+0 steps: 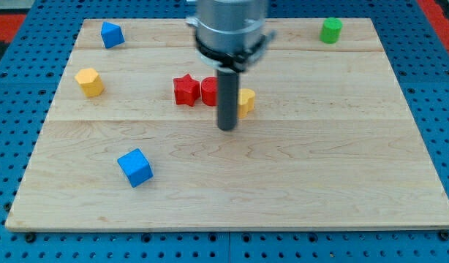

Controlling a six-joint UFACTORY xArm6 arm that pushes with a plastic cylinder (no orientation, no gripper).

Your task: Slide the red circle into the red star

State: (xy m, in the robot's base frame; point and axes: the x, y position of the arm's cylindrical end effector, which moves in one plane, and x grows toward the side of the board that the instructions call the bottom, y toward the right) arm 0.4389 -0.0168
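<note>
The red star (185, 90) lies on the wooden board (319, 168) a little left of centre. The red circle (209, 90) sits right beside it on its right, touching or nearly touching; the rod hides part of it. My tip (226, 128) is below and slightly right of the red circle, just off its lower right edge. A yellow block (246, 101), shape unclear, pokes out from behind the rod on its right.
A yellow hexagonal block (89, 82) lies at the view's left. A blue block (111, 34) sits at the top left and a blue cube (134, 166) at the lower left. A green block (330, 30) stands at the top right.
</note>
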